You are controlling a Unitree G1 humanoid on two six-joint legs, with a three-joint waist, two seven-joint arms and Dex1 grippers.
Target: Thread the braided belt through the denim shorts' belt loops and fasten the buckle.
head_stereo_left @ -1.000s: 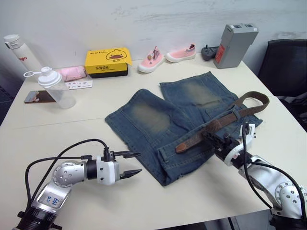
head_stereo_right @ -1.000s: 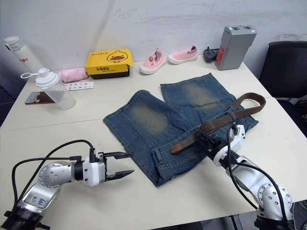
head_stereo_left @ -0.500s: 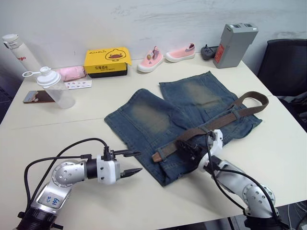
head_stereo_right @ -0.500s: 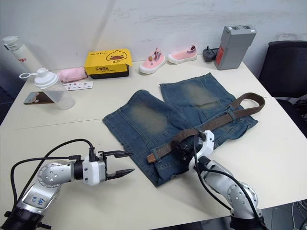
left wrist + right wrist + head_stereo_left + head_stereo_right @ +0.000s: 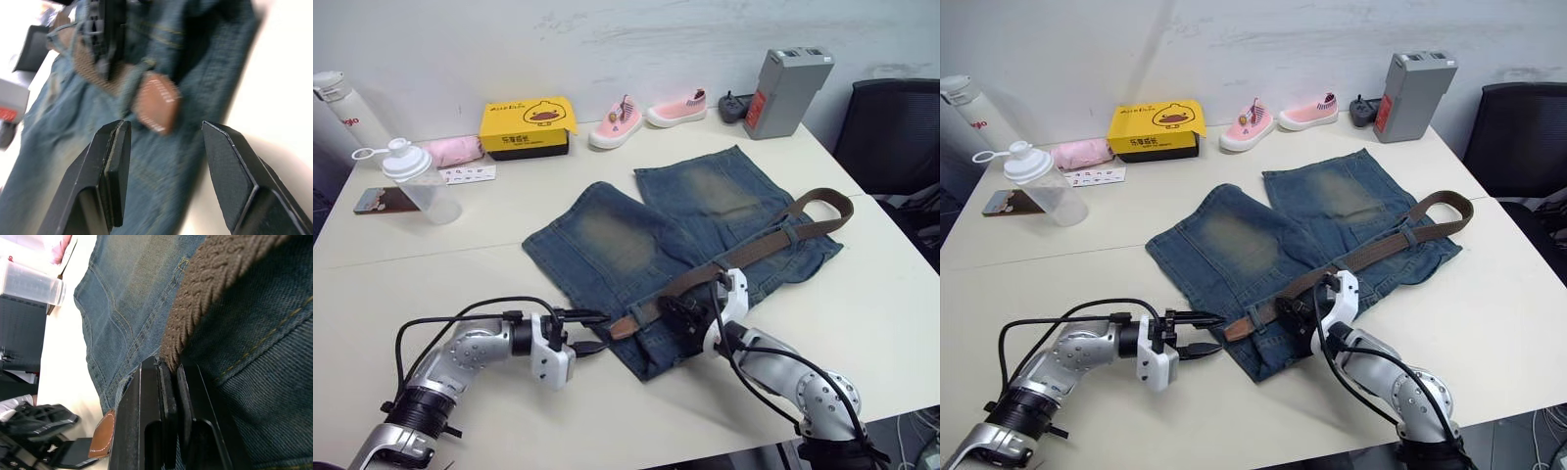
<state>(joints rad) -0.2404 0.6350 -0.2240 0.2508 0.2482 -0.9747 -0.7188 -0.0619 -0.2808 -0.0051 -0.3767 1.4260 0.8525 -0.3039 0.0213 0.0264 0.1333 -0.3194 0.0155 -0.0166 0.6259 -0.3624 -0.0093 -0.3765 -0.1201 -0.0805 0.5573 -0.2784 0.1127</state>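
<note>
The faded denim shorts (image 5: 675,245) lie flat on the cream table (image 5: 460,255), with the woven brown braided belt (image 5: 759,245) running along the waistband. Its smooth leather tip (image 5: 156,103) pokes out of a belt loop (image 5: 131,83). The right gripper (image 5: 1301,318) is clamped on the braid. The left gripper (image 5: 592,332) sits spread just before the tip. A clear lidded shaker cup (image 5: 419,181) stands well apart.

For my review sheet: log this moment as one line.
stage: threading | right gripper: shut on braided belt | left gripper: open at belt tip | denim shorts: flat
</note>
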